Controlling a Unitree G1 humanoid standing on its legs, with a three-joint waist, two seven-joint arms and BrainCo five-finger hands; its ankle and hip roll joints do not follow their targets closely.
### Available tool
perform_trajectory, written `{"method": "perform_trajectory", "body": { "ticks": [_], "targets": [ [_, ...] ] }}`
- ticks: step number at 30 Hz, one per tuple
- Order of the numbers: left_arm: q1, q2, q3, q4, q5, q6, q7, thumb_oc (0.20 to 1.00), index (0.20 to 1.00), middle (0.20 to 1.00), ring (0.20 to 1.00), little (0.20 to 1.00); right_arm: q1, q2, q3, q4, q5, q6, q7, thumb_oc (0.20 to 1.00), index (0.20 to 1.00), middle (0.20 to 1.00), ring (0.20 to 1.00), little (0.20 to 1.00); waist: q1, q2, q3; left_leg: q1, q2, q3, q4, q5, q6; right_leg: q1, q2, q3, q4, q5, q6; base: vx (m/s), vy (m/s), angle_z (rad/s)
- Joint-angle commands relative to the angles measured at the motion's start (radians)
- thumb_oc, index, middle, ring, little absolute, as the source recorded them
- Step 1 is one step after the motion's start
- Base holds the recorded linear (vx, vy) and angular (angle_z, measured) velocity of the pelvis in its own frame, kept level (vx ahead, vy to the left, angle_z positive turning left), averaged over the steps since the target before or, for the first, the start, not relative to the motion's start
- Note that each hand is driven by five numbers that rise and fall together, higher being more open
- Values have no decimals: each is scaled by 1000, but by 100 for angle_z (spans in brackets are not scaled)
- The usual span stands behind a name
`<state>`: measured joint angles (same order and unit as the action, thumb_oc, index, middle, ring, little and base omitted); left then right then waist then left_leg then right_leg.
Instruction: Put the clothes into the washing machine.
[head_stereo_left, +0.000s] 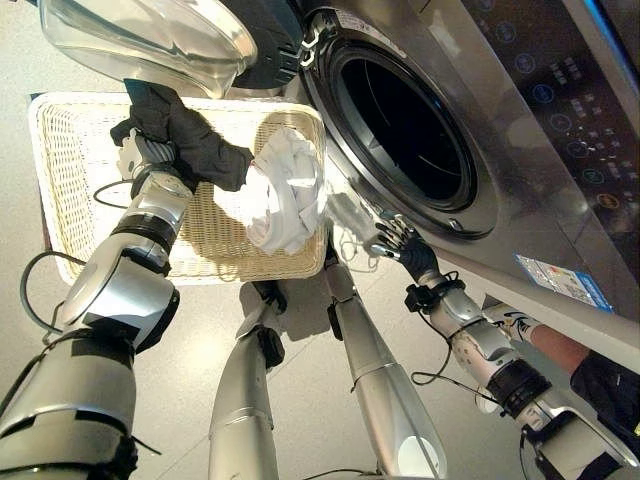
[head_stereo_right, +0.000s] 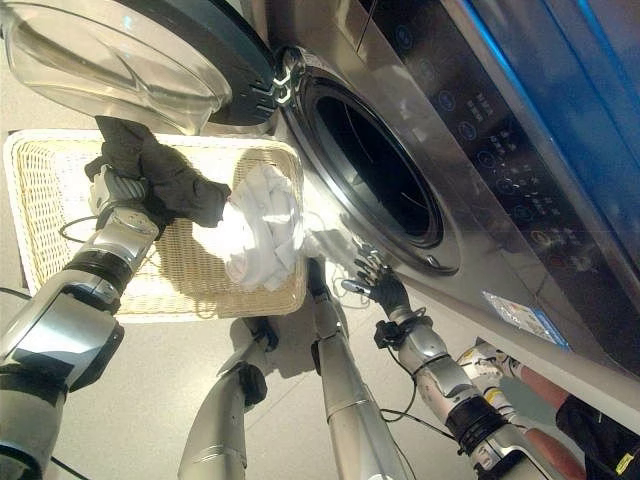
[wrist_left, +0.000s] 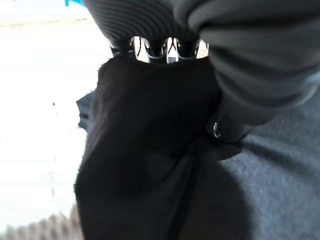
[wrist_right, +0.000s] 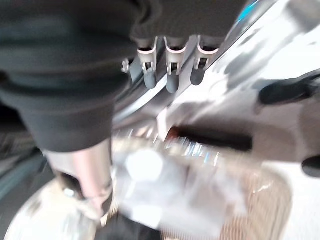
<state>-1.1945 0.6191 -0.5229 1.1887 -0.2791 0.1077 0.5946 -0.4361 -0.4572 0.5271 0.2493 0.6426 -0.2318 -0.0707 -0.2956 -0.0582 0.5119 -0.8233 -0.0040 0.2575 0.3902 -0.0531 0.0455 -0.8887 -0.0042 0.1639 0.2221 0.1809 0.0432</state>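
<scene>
The left hand (head_stereo_left: 143, 160) is over the basket (head_stereo_left: 70, 180), its fingers curled round a dark garment (head_stereo_left: 195, 140) that bunches over and beside it above the wicker; the left wrist view shows the same dark cloth (wrist_left: 145, 150) pressed against the fingers. The basket is raised above the floor (head_stereo_left: 200, 360) in front of the washer (head_stereo_left: 500, 200), with the open glass door (head_stereo_left: 150, 40) swung out above its far edge. A white garment (head_stereo_left: 285, 195) is heaped at the basket's right end, just beside the dark one and draped over the rim nearest the washer. The drum opening (head_stereo_left: 400, 130) is dark. The right hand (head_stereo_left: 400, 240) hangs below the drum opening, close to the washer's front panel, with its fingers loosely spread and holding nothing. A person's leg (head_stereo_left: 560, 350) shows at the lower right.
</scene>
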Motion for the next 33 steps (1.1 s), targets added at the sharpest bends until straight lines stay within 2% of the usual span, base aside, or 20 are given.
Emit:
{"method": "perform_trajectory", "body": {
  "ticks": [1,2,6,7,9,10,12,13,14,15,17,18,20,23,25,26,27,28,33],
  "targets": [
    [62,11,71,-98,22,-117,76,200,200,200,200,200,29,-6,-12,-89,-68,-18,14,1000,1000,1000,1000,1000,38,-8,8,95,-57,-66,-17,-37,-72,71,28,-99,-6,-70,20,-137,-128,14],
    [97,12,98,-176,7,-176,85,200,200,200,200,200,5,-9,-15,-133,-94,3,12,1000,1000,1000,1000,1000,54,-1,8,85,-64,-64,-56,14,-72,62,21,-107,-17,-48,15,-131,-120,16],
    [192,-7,144,-317,-59,-284,32,200,200,200,200,200,-13,1,-24,-185,-121,50,16,1000,1000,1000,1000,1000,92,22,8,109,-65,-92,-100,41,-74,88,24,-129,-21,-62,10,-69,-87,28],
    [262,-31,165,-429,-102,-335,-41,200,200,200,200,200,-27,13,-31,-210,-138,82,16,1000,1000,1000,1000,1000,117,36,8,125,-63,-105,-130,59,-74,108,22,-148,-29,-69,9,-53,-95,22],
    [306,-48,175,-487,-144,-389,-125,200,200,200,200,200,-34,20,-37,-225,-149,100,18,1000,1000,1000,1000,1000,133,44,8,134,-63,-114,-153,73,-75,119,22,-160,-35,-71,8,-42,-70,19],
    [306,-48,175,-487,-144,-389,-125,200,200,200,200,200,-34,20,-37,-225,-149,100,18,1000,1000,1000,1000,1000,133,44,8,134,-63,-114,-153,73,-75,119,22,-160,-35,-71,8,-40,-64,34],
    [414,-100,185,-616,-157,-462,-317,200,200,200,200,200,-56,38,-49,-232,-174,139,38,1000,1000,1000,1000,1000,171,67,8,163,-66,-141,-203,101,-74,154,16,-196,-50,-77,7,-57,-99,33],
    [434,-106,181,-647,-173,-470,-371,200,200,200,200,200,-66,40,-49,-235,-179,154,42,1000,1000,1000,1000,1000,179,72,8,170,-66,-147,-217,110,-74,163,14,-204,-53,-78,6,-64,-85,27],
    [465,-111,176,-705,-212,-467,-482,200,200,200,200,200,-85,41,-48,-239,-192,179,49,1000,1000,1000,1000,1000,194,80,8,180,-65,-152,-236,123,-74,176,11,-217,-58,-81,6,-47,-43,40],
    [480,-111,171,-743,-242,-457,-538,200,200,200,200,200,-94,39,-45,-236,-192,188,53,1000,1000,1000,1000,1000,201,84,8,186,-64,-155,-248,131,-74,183,10,-225,-60,-82,5,-35,-25,33],
    [487,-113,169,-754,-260,-452,-568,200,200,200,200,200,-98,38,-43,-235,-193,191,55,1000,1000,1000,1000,1000,203,86,8,189,-64,-156,-255,134,-75,186,10,-228,-62,-82,5,-16,-8,23],
    [511,-114,156,-799,-310,-440,-678,200,200,200,200,200,-115,34,-32,-221,-207,190,61,1000,1000,1000,1000,1000,215,94,8,204,-61,-160,-284,148,-77,202,8,-238,-74,-82,7,-23,-7,16],
    [534,-118,133,-873,-345,-416,-745,200,200,200,200,200,-139,28,-12,-212,-246,198,83,1000,1000,1000,1000,1000,226,102,8,215,-60,-163,-320,169,-79,216,8,-247,-93,-75,7,-30,-5,6],
    [546,-110,108,-938,-407,-376,-827,200,200,200,200,200,-171,3,16,-211,-218,211,98,1000,1000,1000,1000,1000,236,106,8,231,-61,-166,-348,185,-79,231,5,-256,-120,-61,9,-38,6,6],
    [547,-110,101,-948,-417,-370,-838,200,200,200,200,200,-176,2,20,-207,-213,212,97,1000,1000,1000,1000,1000,237,106,8,231,-62,-166,-347,186,-79,233,3,-257,-124,-58,9,-21,6,5],
    [548,-98,75,-982,-464,-343,-886,200,200,200,200,200,-198,-4,37,-185,-181,216,101,1000,1000,1000,1000,1000,241,107,8,234,-63,-168,-347,187,-81,239,-5,-263,-138,-47,13,0,0,0],
    [548,-98,75,-982,-464,-343,-886,200,200,200,200,200,-198,-4,37,-185,-181,216,101,1000,1000,1000,1000,1000,241,107,8,234,-63,-168,-347,187,-81,239,-5,-263,-138,-47,13,-44,9,1],
    [542,-88,49,-1012,-496,-316,-918,200,200,200,200,200,-213,-8,60,-176,-164,220,105,1000,1000,1000,1000,1000,243,106,8,236,-63,-166,-354,190,-81,244,-9,-265,-150,-38,16,0,0,0],
    [534,-74,13,-1042,-519,-296,-917,200,200,200,200,200,-222,-13,105,-166,-125,226,112,1000,1000,1000,1000,1000,244,110,8,238,-63,-163,-364,197,-77,245,-12,-265,-156,-32,19,-15,4,2]
  ]
}}
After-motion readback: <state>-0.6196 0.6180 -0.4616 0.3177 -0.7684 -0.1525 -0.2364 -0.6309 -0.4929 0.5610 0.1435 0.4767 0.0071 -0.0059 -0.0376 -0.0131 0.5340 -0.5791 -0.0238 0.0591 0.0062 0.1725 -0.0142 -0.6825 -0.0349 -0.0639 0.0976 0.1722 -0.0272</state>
